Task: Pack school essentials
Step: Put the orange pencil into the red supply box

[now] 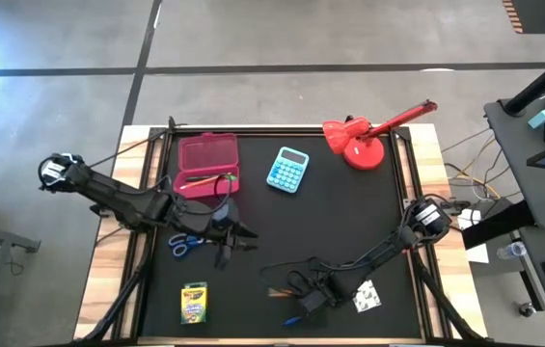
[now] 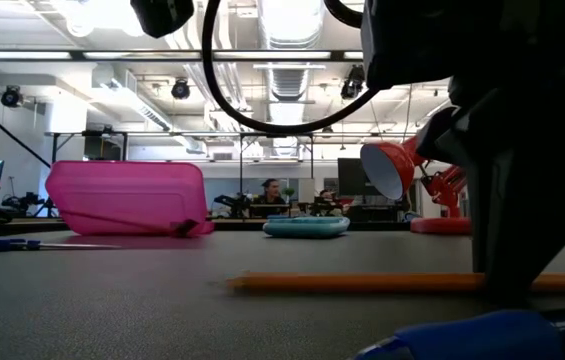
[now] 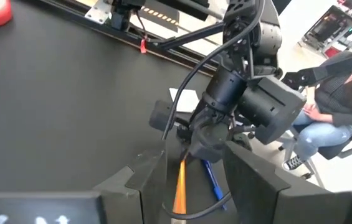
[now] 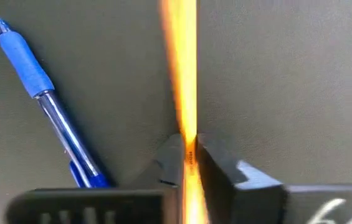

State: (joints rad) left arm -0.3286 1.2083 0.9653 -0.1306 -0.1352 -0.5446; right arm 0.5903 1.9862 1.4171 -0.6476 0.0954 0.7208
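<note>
My right gripper is down at the table's near edge, shut on an orange pencil. A blue pen lies on the mat just beside it, and a white patterned square lies to its right. My left gripper is open and hovers mid-table. Blue-handled scissors lie flat to its left. A yellow-green crayon box lies near the front left. An open pink case sits at the far left with small items inside. My right gripper pinches the orange pencil's shaft between its two fingertips, coming from above and pointing down, with the fingers across the pencil. The pencil lies level, low on the mat, and its long part reaches toward the table's left.
A turquoise calculator and a red desk lamp stand at the far side of the black mat. A seated person shows beyond the table's edge in the left wrist view. Open mat lies between the calculator and my right gripper.
</note>
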